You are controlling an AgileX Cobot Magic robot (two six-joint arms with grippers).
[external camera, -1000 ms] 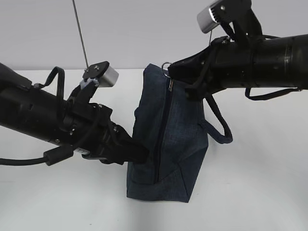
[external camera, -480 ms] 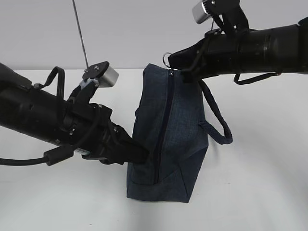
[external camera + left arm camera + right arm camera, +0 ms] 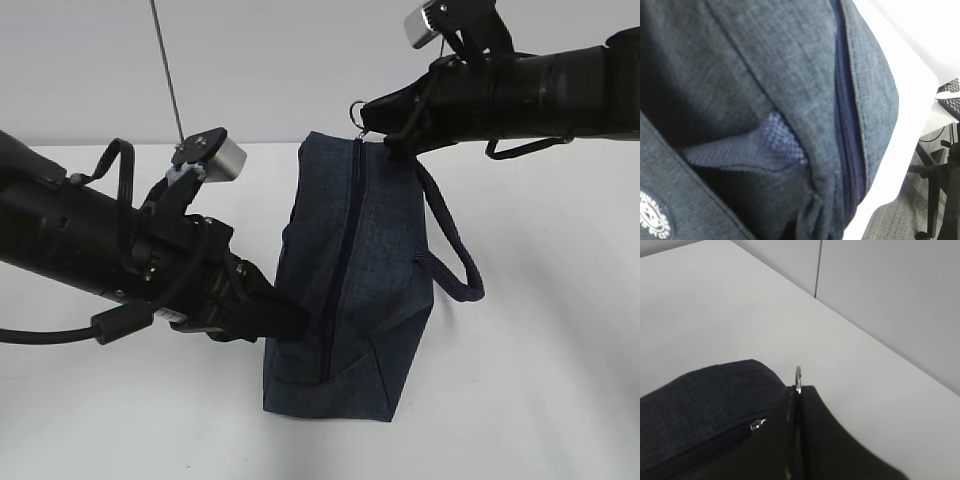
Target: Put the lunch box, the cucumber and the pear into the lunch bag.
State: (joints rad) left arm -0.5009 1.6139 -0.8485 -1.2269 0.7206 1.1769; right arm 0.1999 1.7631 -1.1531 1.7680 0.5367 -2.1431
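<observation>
- Lunch bag (image 3: 350, 280) stands zipped on the white table (image 3: 530, 400).
- Right hand (image 3: 366, 112) pinches the zipper ring (image 3: 798, 377) at top.
- Left hand (image 3: 290, 322) clamps the bag's left fabric.

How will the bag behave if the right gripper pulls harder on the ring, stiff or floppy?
Probably floppy: the bag is creased fabric, and its side dents where the left gripper pinches it. It may tip or lift rather than slide, being tall on a narrow base. The ring is thin metal in shut jaws of the right gripper, so it could slip.
</observation>
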